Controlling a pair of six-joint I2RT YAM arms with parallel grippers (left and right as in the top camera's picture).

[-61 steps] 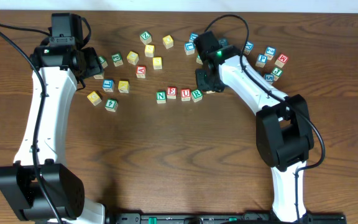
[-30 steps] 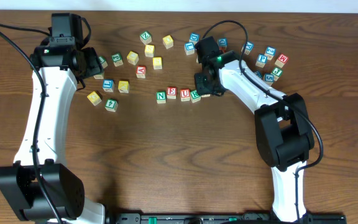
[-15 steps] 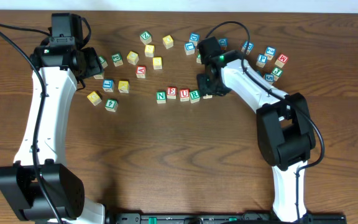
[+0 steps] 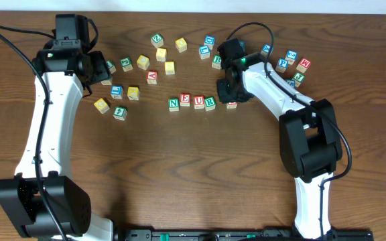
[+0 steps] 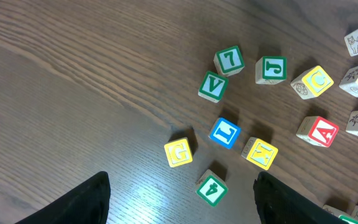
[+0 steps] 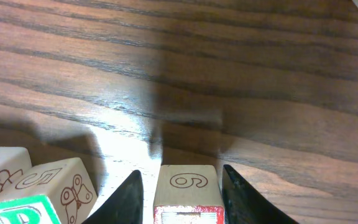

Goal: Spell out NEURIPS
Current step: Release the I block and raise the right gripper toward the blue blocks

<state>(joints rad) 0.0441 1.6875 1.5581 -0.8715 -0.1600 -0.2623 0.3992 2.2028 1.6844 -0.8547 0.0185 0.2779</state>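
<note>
Overhead light is bright and even, and the table [image 4: 179, 167] looks sharp, with only soft shadows. Both wrist views catch pale glare on the wood. The left fingers [image 5: 79, 202] are dark, blurred shapes.

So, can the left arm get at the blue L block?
Probably yes: the blue L block lies uncovered ahead of the open left gripper, though a yellow block crowds one side.

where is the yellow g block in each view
overhead: the yellow G block lies in the left cluster, just below-left of the blue L block.
left wrist: yellow G block at lower centre, again below-left of the blue L block.
right wrist: not in it.
shared landmark: the blue L block.
</note>
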